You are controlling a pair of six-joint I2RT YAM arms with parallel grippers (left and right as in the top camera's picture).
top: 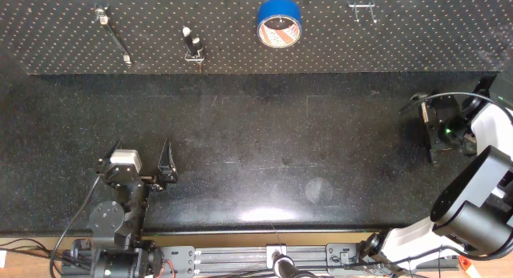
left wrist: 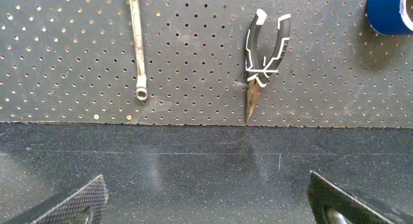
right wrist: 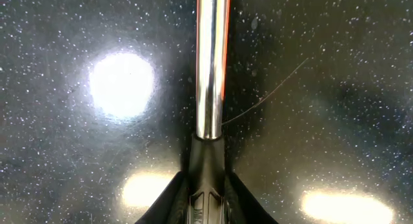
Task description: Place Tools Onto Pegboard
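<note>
The pegboard runs along the back edge. On it hang a long wrench, black-and-white pliers and a blue tape roll. My left gripper sits low near its base, open and holding nothing, facing the pliers from well back. At the far right edge, my right gripper is around the black handle of a chrome-shafted tool, not yet closed on it, the tool lying on the black tabletop.
A bare double hook sticks out of the pegboard right of the tape roll. The black speckled tabletop stretches between the two arms. Cables trail around the right arm.
</note>
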